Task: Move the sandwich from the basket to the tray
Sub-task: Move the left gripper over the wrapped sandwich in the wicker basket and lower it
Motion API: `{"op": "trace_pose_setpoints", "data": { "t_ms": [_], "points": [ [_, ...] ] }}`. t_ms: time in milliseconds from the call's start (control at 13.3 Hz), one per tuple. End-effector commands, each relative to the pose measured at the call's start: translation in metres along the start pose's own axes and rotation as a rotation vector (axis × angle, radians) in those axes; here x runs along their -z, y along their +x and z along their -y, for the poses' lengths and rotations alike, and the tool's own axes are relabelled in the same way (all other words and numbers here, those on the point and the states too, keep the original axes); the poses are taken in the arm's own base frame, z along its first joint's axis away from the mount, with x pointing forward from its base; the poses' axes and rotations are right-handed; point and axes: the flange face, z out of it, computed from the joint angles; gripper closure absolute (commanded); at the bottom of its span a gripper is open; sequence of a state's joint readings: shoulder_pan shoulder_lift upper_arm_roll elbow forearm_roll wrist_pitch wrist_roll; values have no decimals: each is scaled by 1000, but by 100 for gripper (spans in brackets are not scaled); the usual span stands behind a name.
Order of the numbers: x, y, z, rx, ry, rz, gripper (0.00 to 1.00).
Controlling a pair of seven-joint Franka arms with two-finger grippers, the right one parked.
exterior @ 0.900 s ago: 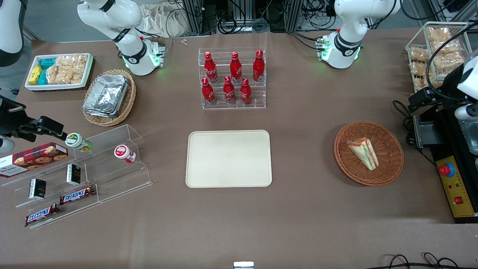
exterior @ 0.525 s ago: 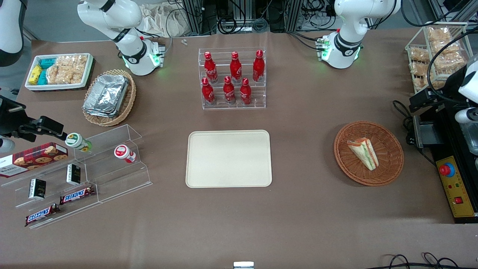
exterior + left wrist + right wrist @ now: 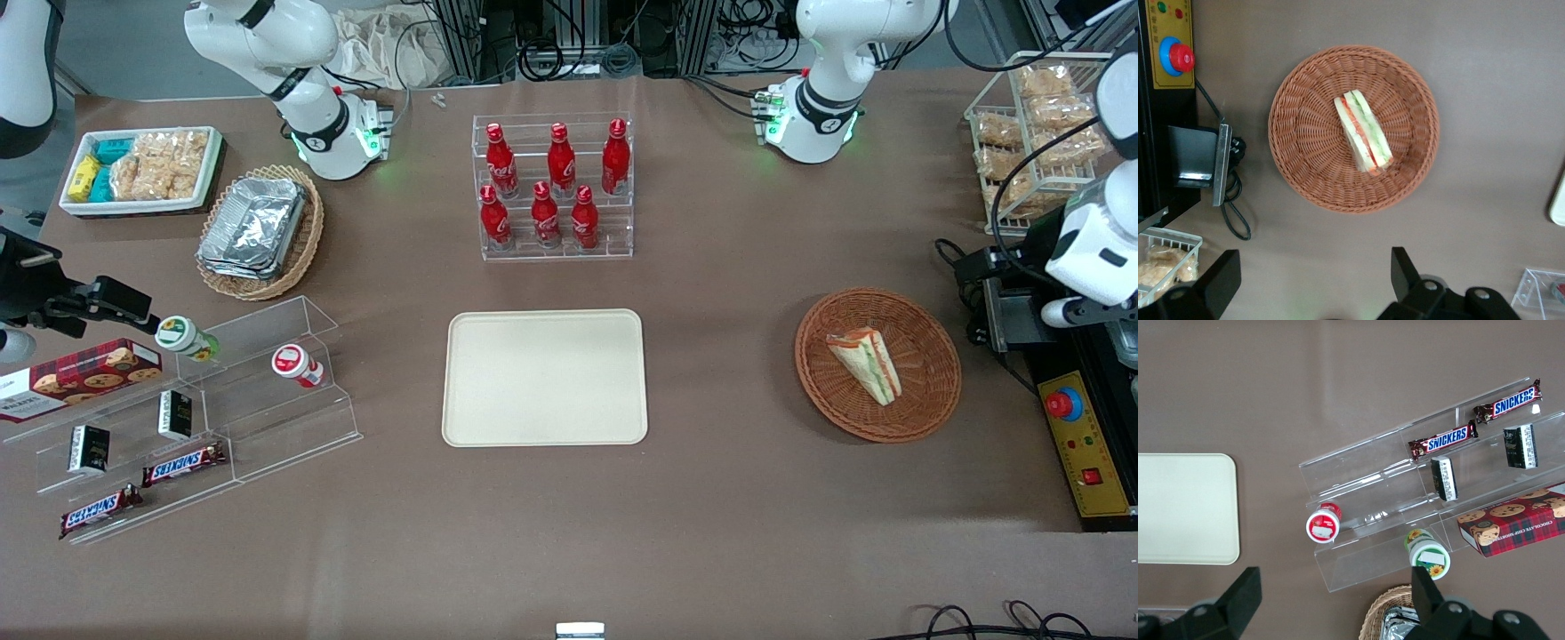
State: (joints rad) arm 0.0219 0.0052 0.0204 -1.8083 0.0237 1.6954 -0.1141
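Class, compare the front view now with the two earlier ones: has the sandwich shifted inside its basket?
No. The sandwich lies at the same spot in the basket, untouched. The gripper hangs open above the table beside the basket.

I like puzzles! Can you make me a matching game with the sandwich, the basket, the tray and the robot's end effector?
Things:
1. striped wedge-shaped wrapped sandwich
2. round reddish-brown woven wicker basket
3. flat cream-beige rectangular tray
4. left arm's end effector

Descriptions:
A. bare, nothing on it
B. open, high above the basket
C. lying in the basket
D. holds the sandwich

Pairs: 1-C, 2-D, 3-A, 4-B
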Motion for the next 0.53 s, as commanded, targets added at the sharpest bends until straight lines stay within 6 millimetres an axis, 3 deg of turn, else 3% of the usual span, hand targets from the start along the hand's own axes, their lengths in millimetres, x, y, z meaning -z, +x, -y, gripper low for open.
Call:
{"op": "trace_pose_setpoints", "data": {
  "t_ms": [0, 450],
  "points": [
    [-47, -14, 5, 27, -8, -50, 0],
    [-124, 12, -5, 194, -30, -79, 0]
  ]
}}
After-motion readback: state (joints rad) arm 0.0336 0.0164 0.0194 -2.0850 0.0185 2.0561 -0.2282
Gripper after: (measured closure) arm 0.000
